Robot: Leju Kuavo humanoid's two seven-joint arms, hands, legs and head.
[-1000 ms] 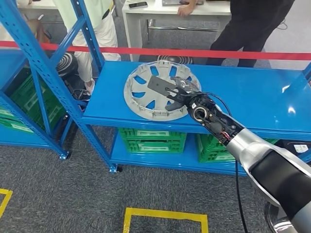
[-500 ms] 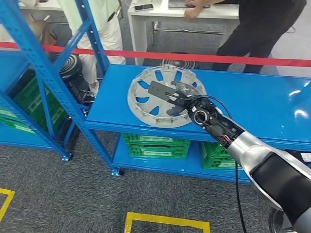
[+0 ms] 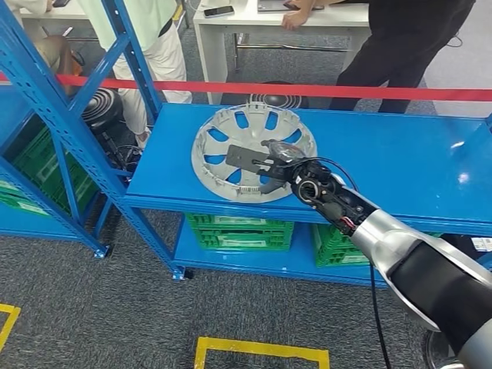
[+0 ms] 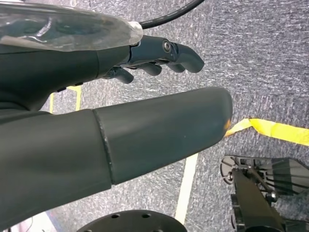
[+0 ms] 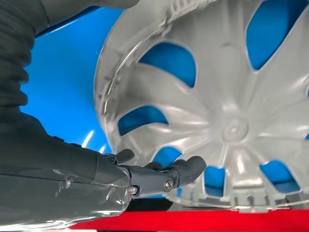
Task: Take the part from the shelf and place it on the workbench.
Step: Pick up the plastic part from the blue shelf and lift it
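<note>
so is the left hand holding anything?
No. In the left wrist view the left hand hangs above the carpet, with nothing between its thumb and fingers.

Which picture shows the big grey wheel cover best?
The head view: the whole wheel cover lies flat on the blue shelf. The right wrist view shows part of it close up. The left wrist view looks at floor.
</note>
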